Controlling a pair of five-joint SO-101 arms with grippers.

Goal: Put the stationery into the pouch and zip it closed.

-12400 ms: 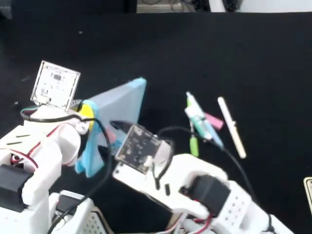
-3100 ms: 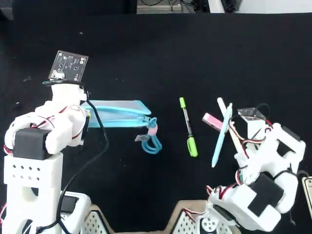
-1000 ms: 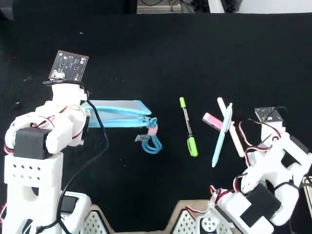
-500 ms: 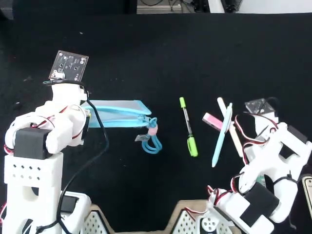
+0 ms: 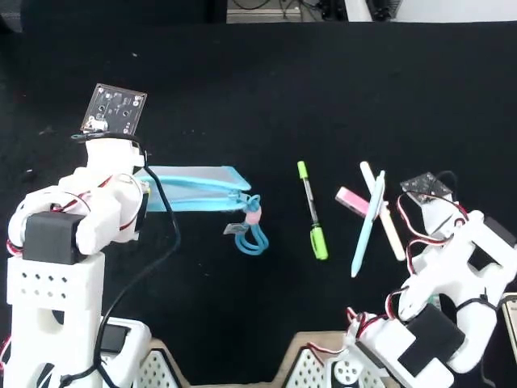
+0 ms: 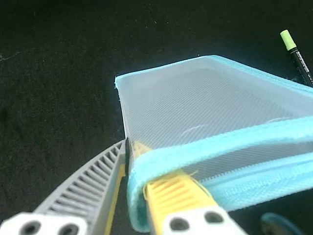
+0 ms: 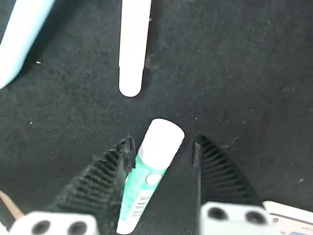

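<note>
A light blue mesh pouch (image 5: 190, 190) lies flat at the left, its zip pull and blue loop (image 5: 252, 234) at its right end. My left gripper (image 6: 132, 147) is shut on the pouch's (image 6: 205, 103) teal edge at the other end. A green marker (image 5: 311, 212), pink eraser (image 5: 352, 200), light blue pen (image 5: 367, 226) and white pen (image 5: 383, 212) lie in the middle right. My right arm (image 5: 456, 267) stands beside them. Its gripper (image 7: 159, 147) is open low over the table, with a green-and-white tube (image 7: 151, 171) lying between the fingers.
The table is covered in black cloth (image 5: 323, 97). A pale flat object (image 5: 510, 311) sits at the right edge, close to the right arm. The white pen (image 7: 133, 44) and light blue pen (image 7: 19, 39) lie just beyond the open fingers.
The pouch, earlier held up between both arms, now lies flat. The right arm has pulled back to the right and shifted slightly over the last second. The left arm has come down a little.
</note>
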